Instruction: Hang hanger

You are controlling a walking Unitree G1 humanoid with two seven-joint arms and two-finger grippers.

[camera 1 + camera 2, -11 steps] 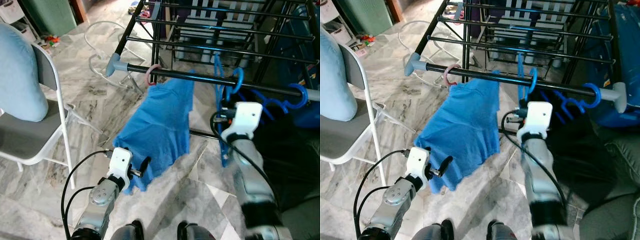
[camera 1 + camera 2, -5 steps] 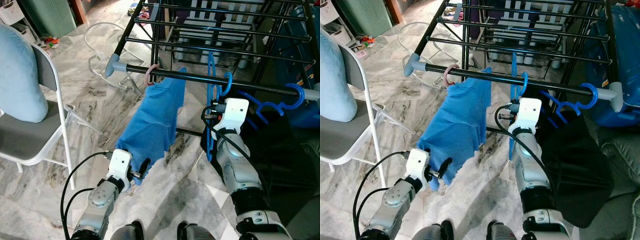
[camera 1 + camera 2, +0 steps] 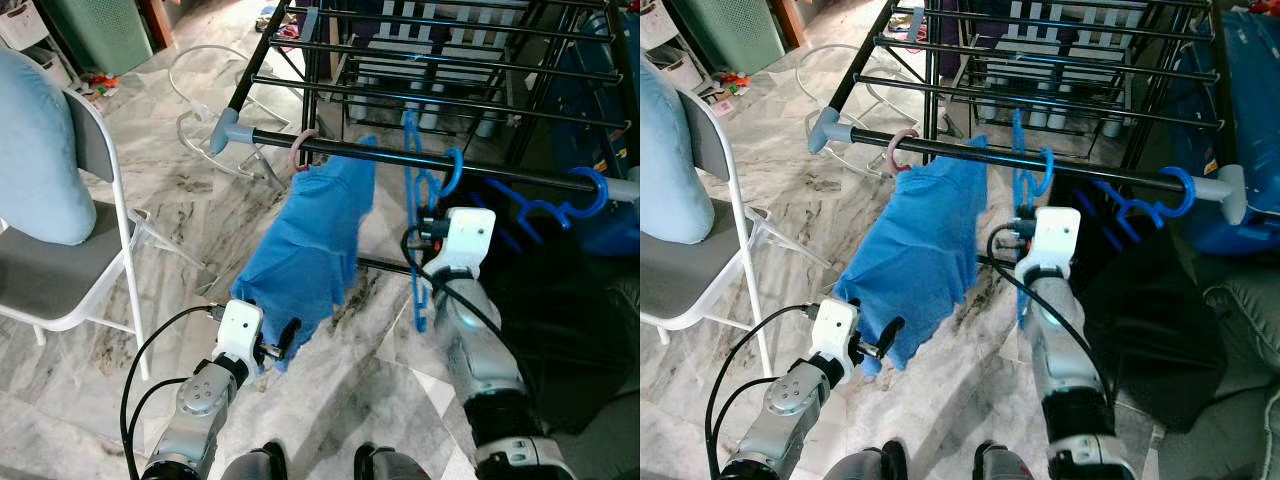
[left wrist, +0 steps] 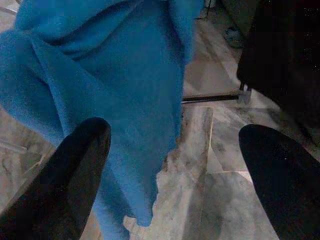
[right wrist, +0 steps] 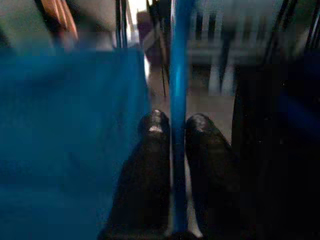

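No text, label, brand or number can be read anywhere in these views. A small pale patch on the blue bag [image 3: 1250,120] at about 2 o'clock may be a label, but it is too small to make out.

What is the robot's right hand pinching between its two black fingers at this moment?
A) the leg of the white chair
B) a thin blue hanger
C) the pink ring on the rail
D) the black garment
B. In the right wrist view the right hand has its fingers closed on either side of the thin blue hanger, whose hook sits at the black rail of the drying rack.
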